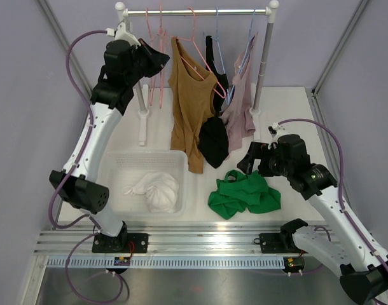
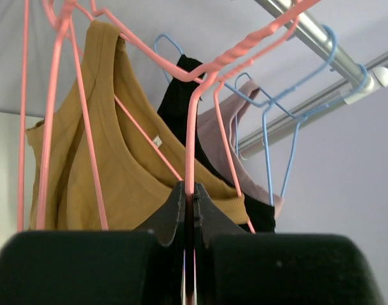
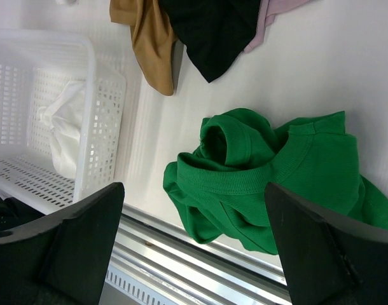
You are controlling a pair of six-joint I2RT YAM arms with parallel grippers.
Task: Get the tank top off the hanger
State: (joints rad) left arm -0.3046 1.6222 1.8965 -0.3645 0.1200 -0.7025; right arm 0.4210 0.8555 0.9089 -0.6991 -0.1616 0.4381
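A mustard tank top (image 1: 186, 105) hangs by a strap from a pink hanger (image 1: 193, 60) on the rail, with its lower part drooping to the table. It fills the left of the left wrist view (image 2: 127, 171). A black tank top (image 1: 214, 141) and a mauve tank top (image 1: 240, 113) hang beside it on blue hangers. My left gripper (image 1: 158, 60) is up by the rail, shut on a pink hanger wire (image 2: 193, 140). My right gripper (image 1: 247, 160) is open and empty, low over a green garment (image 3: 277, 171) that lies on the table.
The steel rail (image 1: 200, 11) stands on white posts (image 1: 264, 60) at the back, with several empty pink hangers (image 1: 157, 38) at its left end. A white basket (image 1: 117, 190) holding a white cloth (image 1: 157, 190) stands front left. The metal base rail (image 3: 200, 254) runs under the right gripper.
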